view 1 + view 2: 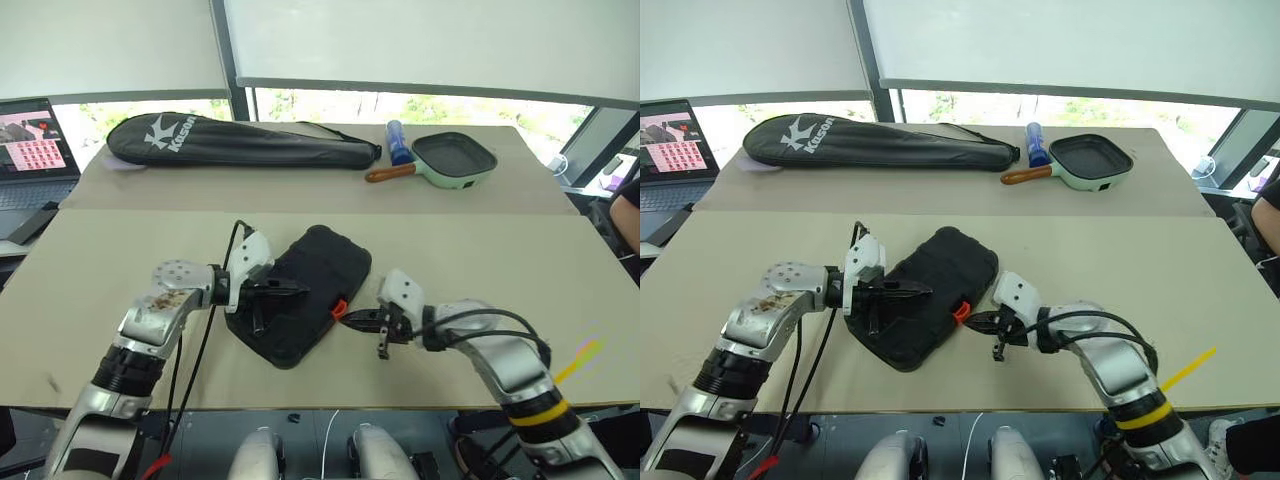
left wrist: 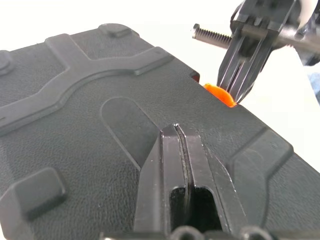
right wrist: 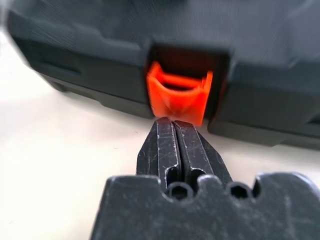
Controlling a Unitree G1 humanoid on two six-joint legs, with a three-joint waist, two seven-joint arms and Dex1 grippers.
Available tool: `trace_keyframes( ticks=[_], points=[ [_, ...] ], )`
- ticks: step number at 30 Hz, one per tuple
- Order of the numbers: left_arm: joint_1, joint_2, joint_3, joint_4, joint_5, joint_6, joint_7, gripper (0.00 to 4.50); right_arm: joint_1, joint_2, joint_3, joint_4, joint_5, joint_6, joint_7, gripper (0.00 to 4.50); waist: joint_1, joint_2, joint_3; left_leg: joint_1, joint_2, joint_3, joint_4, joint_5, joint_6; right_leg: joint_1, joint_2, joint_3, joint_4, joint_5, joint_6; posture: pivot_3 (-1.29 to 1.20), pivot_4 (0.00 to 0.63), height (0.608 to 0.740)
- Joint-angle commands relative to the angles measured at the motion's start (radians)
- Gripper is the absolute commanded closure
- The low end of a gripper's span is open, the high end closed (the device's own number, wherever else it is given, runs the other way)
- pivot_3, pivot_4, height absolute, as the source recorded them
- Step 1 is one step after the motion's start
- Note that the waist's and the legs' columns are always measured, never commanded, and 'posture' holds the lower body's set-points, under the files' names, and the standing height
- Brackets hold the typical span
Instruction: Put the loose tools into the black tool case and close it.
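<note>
Latching the closed black case [image 1: 303, 296] near the table's [image 1: 500, 260] front edge, middle.
Right gripper [image 3: 172, 122], fingers together and holding nothing, tip at the orange latch [image 3: 177, 97]; left gripper [image 2: 180, 131], fingers together too, rests on the lid. Risk: latch looks unsnapped, tip may slip off it, or the push slides the case and the lid reopens.

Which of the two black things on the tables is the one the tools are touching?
The black tool case with the orange latch, on the near table. The long black racket bag lies on the far table, away from both tools.
</note>
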Motion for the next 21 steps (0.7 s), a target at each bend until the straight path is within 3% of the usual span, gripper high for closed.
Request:
trace_keyframes(
  ticks=[1,4,9,11,13,15,17,21],
  points=[
    [0.099,0.036,0.103,-0.027,-0.043,-0.043,0.001,3.05,0.096,-0.104,-0.106,-0.058,0.057,-0.035,0.066,3.33,0.002,0.0,0.0,0.0,0.0,0.0,-0.001,0.0,0.0,-0.001,-0.001,0.0,0.0,0.0,0.0,0.0,0.15,0.74],
    [0.164,0.076,0.185,-0.057,-0.058,-0.055,0.027,1.95,0.145,-0.145,-0.152,-0.047,0.04,-0.129,0.073,2.31,-0.003,0.0,0.0,-0.004,0.0,0.001,-0.003,0.0,0.0,-0.005,-0.001,0.0,-0.002,0.0,0.0,0.0,0.15,0.74],
    [0.404,0.169,0.377,-0.023,0.002,-0.232,0.05,0.13,0.184,-0.115,-0.277,0.091,0.053,-0.501,0.118,0.57,-0.007,-0.001,0.001,-0.004,0.001,0.001,-0.004,0.0,0.0,-0.009,-0.001,0.001,-0.001,0.0,-0.001,0.0,0.15,0.74],
    [0.496,0.18,0.425,-0.017,0.019,-0.294,0.067,0.0,0.192,-0.142,-0.282,0.135,0.064,-0.536,0.179,0.14,-0.003,0.002,0.001,-0.003,0.001,0.001,-0.005,0.0,0.0,-0.007,-0.002,0.0,-0.001,0.0,-0.001,0.0,0.15,0.74],
    [0.579,0.178,0.464,-0.006,0.041,-0.38,0.077,0.0,0.189,-0.136,-0.309,0.17,0.119,-0.54,0.22,0.14,0.0,0.004,0.002,-0.002,0.001,0.003,-0.005,0.0,0.0,-0.007,-0.004,0.001,-0.001,0.0,-0.001,0.0,0.15,0.74],
    [0.625,0.164,0.497,-0.011,0.044,-0.404,0.116,0.0,0.182,-0.124,-0.328,0.207,0.146,-0.571,0.239,0.14,0.002,-0.002,0.007,-0.004,0.0,0.005,-0.005,0.0,0.0,-0.009,-0.006,0.001,-0.002,-0.001,0.0,0.0,0.15,0.74],
    [0.646,0.148,0.511,-0.02,0.036,-0.403,0.145,0.0,0.183,-0.124,-0.329,0.24,0.131,-0.613,0.247,0.14,0.02,-0.008,0.009,-0.006,0.0,0.004,-0.004,0.0,0.0,-0.009,-0.007,-0.001,-0.002,0.0,0.0,0.0,0.15,0.74],
    [0.667,0.122,0.526,-0.057,0.02,-0.405,0.195,0.0,0.182,-0.112,-0.335,0.301,0.1,-0.693,0.23,0.14,0.03,-0.009,0.009,-0.006,0.001,0.004,-0.004,0.0,0.0,-0.009,-0.009,-0.002,-0.003,0.0,0.0,0.0,0.15,0.74]
  ],
)
